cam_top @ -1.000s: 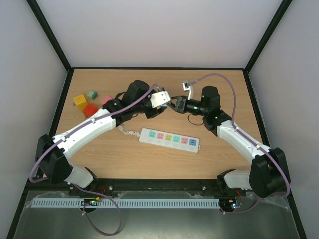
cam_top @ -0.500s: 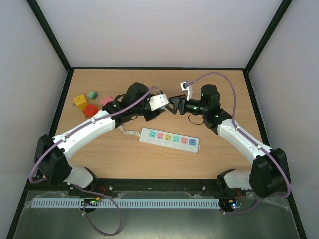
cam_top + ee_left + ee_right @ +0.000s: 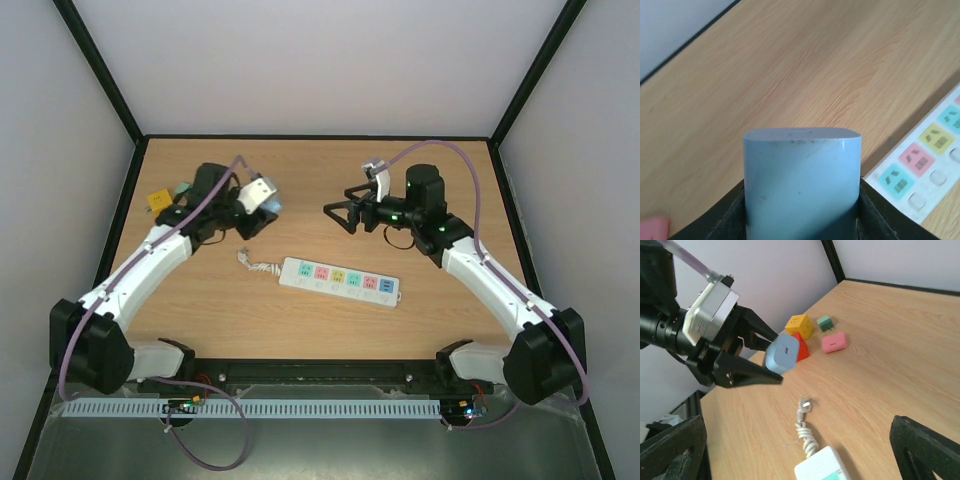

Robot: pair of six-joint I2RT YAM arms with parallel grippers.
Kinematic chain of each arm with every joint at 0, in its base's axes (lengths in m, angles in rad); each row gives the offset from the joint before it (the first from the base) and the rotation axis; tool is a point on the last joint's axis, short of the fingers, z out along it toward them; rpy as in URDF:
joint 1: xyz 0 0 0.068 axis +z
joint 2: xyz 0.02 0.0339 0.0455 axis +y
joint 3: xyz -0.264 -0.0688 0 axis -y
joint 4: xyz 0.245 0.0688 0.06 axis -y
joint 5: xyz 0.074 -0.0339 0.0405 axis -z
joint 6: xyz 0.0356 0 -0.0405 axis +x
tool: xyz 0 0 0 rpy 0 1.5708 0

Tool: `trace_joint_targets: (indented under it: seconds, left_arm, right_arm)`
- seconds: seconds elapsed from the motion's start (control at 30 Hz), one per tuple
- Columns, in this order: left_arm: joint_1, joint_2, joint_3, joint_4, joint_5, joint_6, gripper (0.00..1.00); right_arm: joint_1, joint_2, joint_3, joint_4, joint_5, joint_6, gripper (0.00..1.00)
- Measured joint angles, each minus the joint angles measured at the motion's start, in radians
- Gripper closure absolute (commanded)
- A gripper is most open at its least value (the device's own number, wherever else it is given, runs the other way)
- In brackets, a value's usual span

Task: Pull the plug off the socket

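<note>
Left claw (image 3: 266, 203) gripping plug (image 3: 802, 172); socket (image 3: 340, 281) well apart

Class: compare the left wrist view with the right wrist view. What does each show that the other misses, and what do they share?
Only the left wrist view shows the socket's pink and yellow outlet faces. Only the right wrist view shows the whole left pincer from outside, the yellow block, green block, red block and the coiled cord. Both show the pale blue plug gripped in the left pincer, the table and part of the socket.
</note>
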Motion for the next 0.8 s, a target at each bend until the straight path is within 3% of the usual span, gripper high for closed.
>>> trace_joint_targets:
  seconds: [0.57, 0.8]
  left_arm:
    - [0.574, -0.075, -0.256, -0.171, 0.071, 0.203, 0.64]
    - [0.692, 0.018, -0.328, -0.146, 0.003, 0.273, 0.63]
  right_arm:
    - [0.000, -0.034, -0.022, -0.226, 0.168, -0.377, 0.02]
    - [0.000, -0.032, -0.072, -0.267, 0.250, -0.484, 0.02]
